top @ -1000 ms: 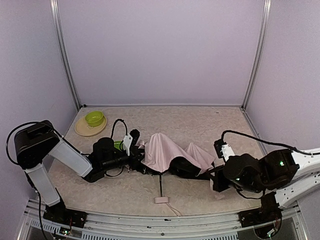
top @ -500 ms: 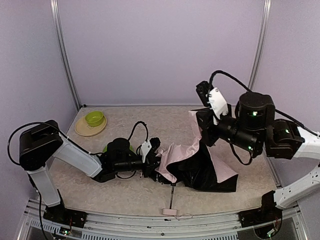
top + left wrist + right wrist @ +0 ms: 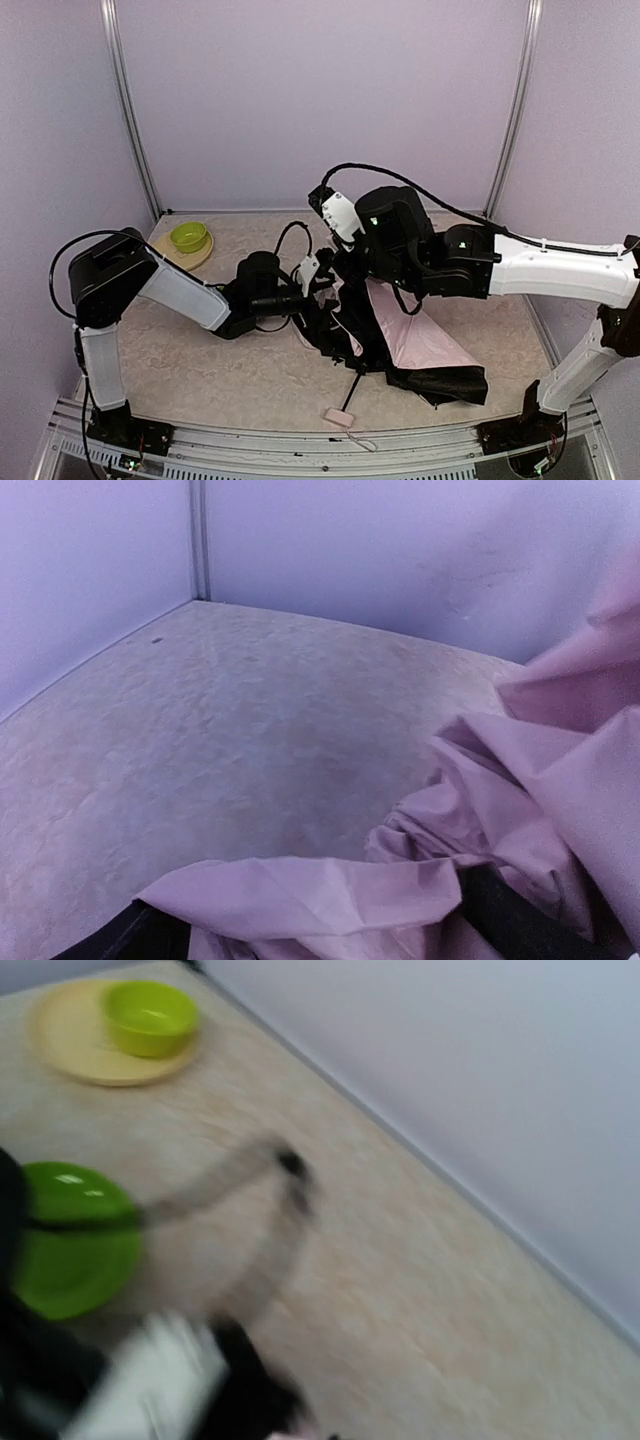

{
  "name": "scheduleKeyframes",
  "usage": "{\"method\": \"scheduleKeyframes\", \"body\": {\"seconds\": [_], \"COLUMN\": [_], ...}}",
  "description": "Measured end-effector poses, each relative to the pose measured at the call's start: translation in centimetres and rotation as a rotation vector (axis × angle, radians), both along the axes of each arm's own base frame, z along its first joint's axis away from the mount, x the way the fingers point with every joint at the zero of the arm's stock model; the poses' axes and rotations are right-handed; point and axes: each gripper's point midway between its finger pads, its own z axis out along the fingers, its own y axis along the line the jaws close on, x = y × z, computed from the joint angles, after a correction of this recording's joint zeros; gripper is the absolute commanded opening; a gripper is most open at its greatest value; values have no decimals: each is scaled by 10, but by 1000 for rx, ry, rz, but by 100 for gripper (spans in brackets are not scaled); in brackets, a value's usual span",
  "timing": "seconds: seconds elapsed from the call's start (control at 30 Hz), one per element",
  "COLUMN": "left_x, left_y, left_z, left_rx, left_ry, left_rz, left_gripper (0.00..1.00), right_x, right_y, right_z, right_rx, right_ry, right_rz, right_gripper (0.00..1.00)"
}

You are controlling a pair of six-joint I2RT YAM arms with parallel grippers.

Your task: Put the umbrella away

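From above, the umbrella point(image 3: 420, 345) sprawls half-open at centre, the right gripper point(image 3: 345, 285) pinching its fabric, fingers pressed together. The left wrist view shows pink folds and bare table; the left gripper point(image 3: 312, 292) is wide open. The right wrist view is blurred; a hard tug could tear the cloth or knock the green plate point(image 3: 70, 1250).

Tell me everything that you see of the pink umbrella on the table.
The umbrella lies half collapsed on the table: crumpled pale pink fabric outside, black lining showing along its edges. Its thin black shaft runs toward the near edge and ends in a small pink handle. The left end effector and right end effector are at the fabric end; the right grips it; whether the left does, I cannot tell.
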Motion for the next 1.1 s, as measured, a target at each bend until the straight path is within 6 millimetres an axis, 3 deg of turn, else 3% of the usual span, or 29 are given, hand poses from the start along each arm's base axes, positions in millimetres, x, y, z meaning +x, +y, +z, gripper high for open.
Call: {"method": "scheduleKeyframes", "body": {"seconds": [0.1, 0.23, 0.33, 0.4, 0.5, 0.63, 0.77, 0.83, 0.93, 1.1], "left_x": [46, 107, 116, 108, 80, 48, 41, 28, 1, -25], "left_y": [24, 51, 72, 81, 79, 75, 96, 101, 89, 43], "left_z": [6, 29, 40, 52, 91, 149, 182, 190, 192, 156], "left_rx": [48, 126, 173, 186, 173, 85, 23, -18, -87, -93], "left_ry": [-16, -96, -121, -133, -195, -265, -286, -278, -252, -173], "left_rz": [128, 334, 427, 444, 421, 390, 402, 373, 294, 215], "left_gripper": [99, 99, 99, 99, 99, 99, 99, 95, 93, 99], "right_x": [25, 46, 48, 49, 53, 58, 60, 59, 58, 57], "right_y": [-24, -52, -61, -61, -56, -48, -39, -36, -31, -25], "right_z": [5, 10, 20, 28, 34, 18, 1, -2, 6, 21], "right_rx": [29, 30, 10, 10, -6, -65, -117, -125, -103, -57], "right_ry": [42, 62, 65, 67, 73, 100, 130, 143, 149, 149], "right_rz": [-115, -235, -268, -279, -292, -294, -282, -269, -249, -225], "right_gripper": [0, 0, 0, 0, 0, 0, 0, 0, 0, 0]}}
